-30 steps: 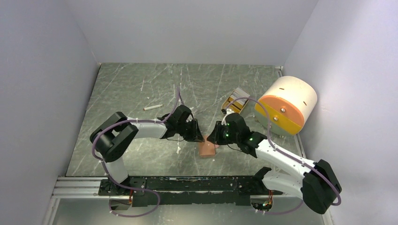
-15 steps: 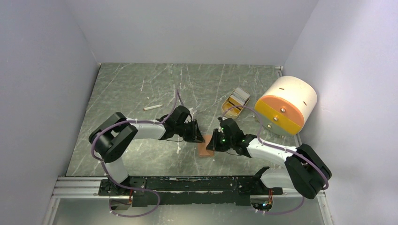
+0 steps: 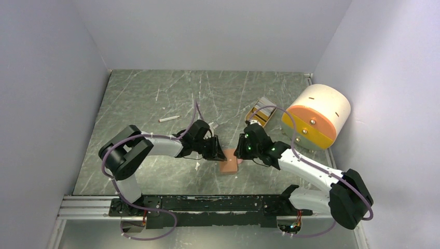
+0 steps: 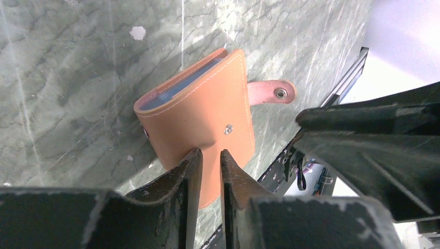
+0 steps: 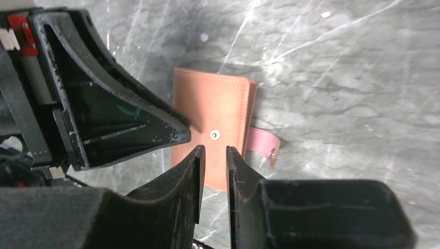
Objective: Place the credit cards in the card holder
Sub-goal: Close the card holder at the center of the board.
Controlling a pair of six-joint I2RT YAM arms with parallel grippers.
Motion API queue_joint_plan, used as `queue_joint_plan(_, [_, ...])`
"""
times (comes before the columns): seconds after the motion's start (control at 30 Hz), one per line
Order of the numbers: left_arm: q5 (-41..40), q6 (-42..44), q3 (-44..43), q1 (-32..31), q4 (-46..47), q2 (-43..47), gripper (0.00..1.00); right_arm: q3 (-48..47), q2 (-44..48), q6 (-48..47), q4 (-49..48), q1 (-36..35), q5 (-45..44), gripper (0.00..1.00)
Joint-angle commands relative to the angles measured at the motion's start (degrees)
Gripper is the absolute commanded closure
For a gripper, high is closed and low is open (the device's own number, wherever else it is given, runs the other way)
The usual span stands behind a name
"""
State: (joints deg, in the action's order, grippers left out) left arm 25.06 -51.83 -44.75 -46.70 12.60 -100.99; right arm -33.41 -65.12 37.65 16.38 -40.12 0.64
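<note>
Left end effector (image 4: 210,154), nearly closed, presses on the card holder (image 4: 202,98) cover.

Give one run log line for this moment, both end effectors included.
left end effector: pressing on card holder cover | right end effector: narrow gap over it, grip unclear | strap: unsnapped

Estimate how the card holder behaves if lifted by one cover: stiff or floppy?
Likely floppy: the card holder is soft-looking leather that seems to dimple where the left gripper presses on its cover, so the other half would probably sag open. The unsnapped strap should dangle. Probably light; pushed, it may slide on the smooth table.
</note>
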Motion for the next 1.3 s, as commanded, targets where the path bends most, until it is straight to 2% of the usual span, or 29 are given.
queue_joint_plan(0.0, [0.54,0.23,1.62,-0.24,0.84,-0.42,0.74,-3.36,-0.07,-3.50,7.98,0.28,-8.07,0.75])
queue_joint_plan(0.23, [-1.25,0.70,0.63,-0.33,-2.86,-0.51,0.75,-4.58,-2.04,-5.55,9.96,0.39,-13.29,0.75])
queue_joint_plan(0.4, [-1.23,0.37,0.81,-0.58,-2.36,-0.52,0.75,-3.59,-3.11,-5.24,9.15,0.39,-11.61,0.77])
queue_joint_plan(0.63, [-0.84,0.16,0.91,-0.70,-1.79,-0.61,0.75,-2.14,-2.84,-4.66,6.88,0.56,-9.96,0.85])
queue_joint_plan(0.87, [-0.79,0.04,1.16,-0.68,-1.55,0.18,0.75,-1.01,-3.34,-3.46,4.86,0.54,-8.17,0.86])
queue_joint_plan(1.03, [-0.87,0.27,0.86,-0.81,-2.13,0.52,0.75,-1.11,-2.44,-3.60,4.22,0.56,-7.07,1.00])
queue_joint_plan(1.27, [-0.58,0.15,0.59,-0.77,-1.73,0.36,0.75,-0.49,-1.60,-2.49,-0.59,0.24,-0.50,1.00])
